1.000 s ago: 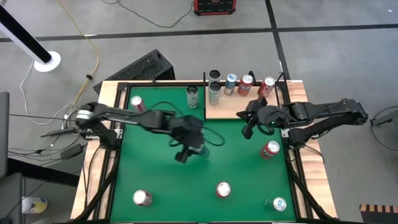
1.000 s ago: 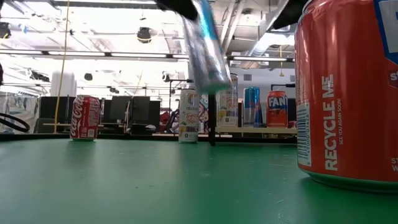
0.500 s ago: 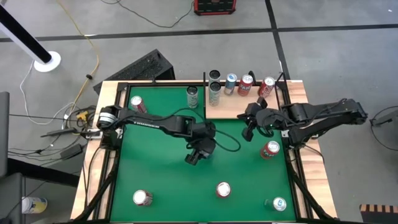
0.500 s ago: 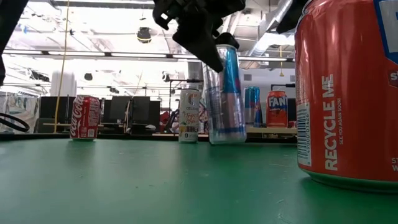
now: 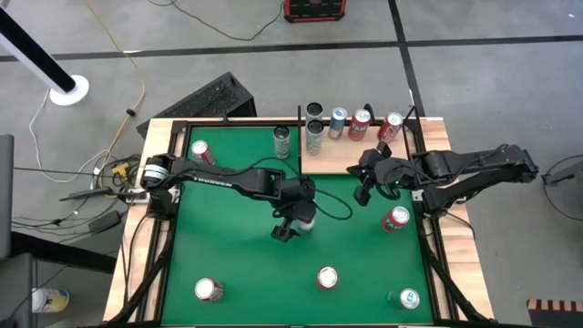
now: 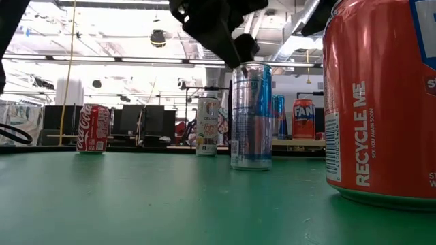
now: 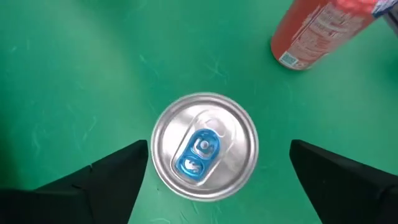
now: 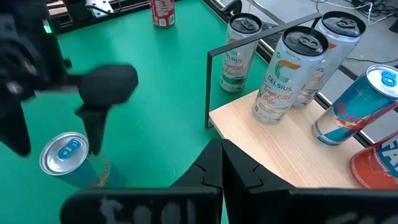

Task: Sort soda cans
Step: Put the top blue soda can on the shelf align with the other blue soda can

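Nearest the low camera, a large red can (image 6: 381, 102) stood untouched on the green mat (image 5: 228, 264). Mid-table, the left gripper (image 7: 214, 165) hung spread wide, straddling an upright blue-tabbed can (image 7: 205, 147); lifting straight up should avoid tipping it. Farther back, the right gripper (image 5: 363, 191) waited pinched shut by the wooden shelf (image 8: 280, 143).

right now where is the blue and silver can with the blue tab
The blue and silver can stands upright near the middle of the green mat in the high view, directly under the left tool, whose open fingers flank it without touching.
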Action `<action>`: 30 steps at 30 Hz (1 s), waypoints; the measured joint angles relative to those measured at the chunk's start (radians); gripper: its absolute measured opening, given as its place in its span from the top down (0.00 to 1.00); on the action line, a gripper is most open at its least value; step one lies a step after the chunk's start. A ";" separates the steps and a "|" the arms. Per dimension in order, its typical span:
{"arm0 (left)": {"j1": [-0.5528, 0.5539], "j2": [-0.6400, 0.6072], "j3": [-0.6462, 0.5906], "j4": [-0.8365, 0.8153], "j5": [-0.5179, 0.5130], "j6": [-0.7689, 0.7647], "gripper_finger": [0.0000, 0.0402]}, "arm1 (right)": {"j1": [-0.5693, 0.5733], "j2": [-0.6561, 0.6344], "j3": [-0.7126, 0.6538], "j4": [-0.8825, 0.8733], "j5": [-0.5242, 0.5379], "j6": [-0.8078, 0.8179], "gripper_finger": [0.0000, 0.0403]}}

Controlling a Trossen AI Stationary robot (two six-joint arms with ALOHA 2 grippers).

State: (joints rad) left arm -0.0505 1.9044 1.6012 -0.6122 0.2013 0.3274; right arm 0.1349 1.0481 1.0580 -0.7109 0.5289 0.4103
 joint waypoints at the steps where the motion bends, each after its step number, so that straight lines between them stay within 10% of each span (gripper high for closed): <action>1: 0.000 -0.007 0.012 -0.031 0.000 0.000 0.08 | 0.000 0.000 0.000 -0.001 0.000 0.000 0.95; 13: -0.008 -0.381 -0.019 -0.441 -0.112 -0.100 0.11 | 0.047 0.082 0.001 0.244 -0.165 -0.065 0.92; 22: -0.100 -0.935 -0.525 -0.090 -0.143 -0.254 0.11 | 0.146 0.274 0.001 0.513 -0.230 -0.356 0.88; 30: -0.141 -1.351 -0.908 0.048 -0.258 -0.386 0.10 | 0.128 0.400 0.079 0.518 -0.207 -0.368 0.55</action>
State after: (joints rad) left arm -0.1918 0.5538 0.6933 -0.5639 -0.0564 -0.0590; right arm 0.2627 1.4483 1.1370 -0.1928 0.3222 0.0422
